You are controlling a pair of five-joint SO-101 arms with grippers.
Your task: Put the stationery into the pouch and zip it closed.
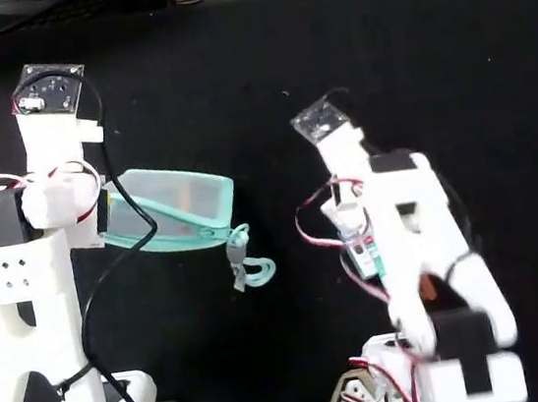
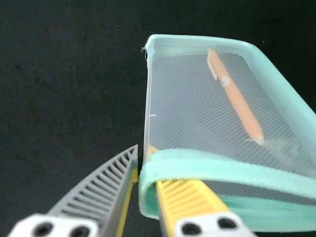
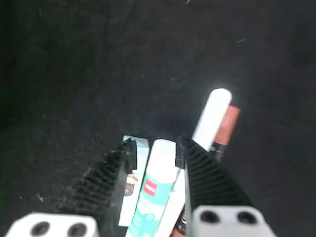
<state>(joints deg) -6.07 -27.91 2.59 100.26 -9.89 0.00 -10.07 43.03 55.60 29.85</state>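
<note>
The mint mesh pouch [image 1: 176, 211] lies at centre left with its zip strap [image 1: 249, 263] trailing toward the front. An orange pen [image 2: 237, 101] lies inside the pouch [image 2: 197, 123]. My left gripper [image 2: 143, 154] is shut on the pouch's end, the yellow finger [image 2: 182, 197] under the zip rim and the grey finger outside; in the high view the left gripper [image 1: 108, 217] sits at the pouch's left end. My right gripper [image 3: 154, 145] stands open over a small pile of stationery, straddling a white-and-teal stick [image 3: 157, 180] beside a small box [image 3: 132, 185]. A white pen [image 3: 212, 116] and a brown pen [image 3: 226, 126] lie alongside.
Black cloth covers the table [image 1: 429, 61]. The right arm [image 1: 402, 233] stands over the stationery pile [image 1: 365, 253] at centre right. Both arm bases sit at the front edge. Cables run beside each arm.
</note>
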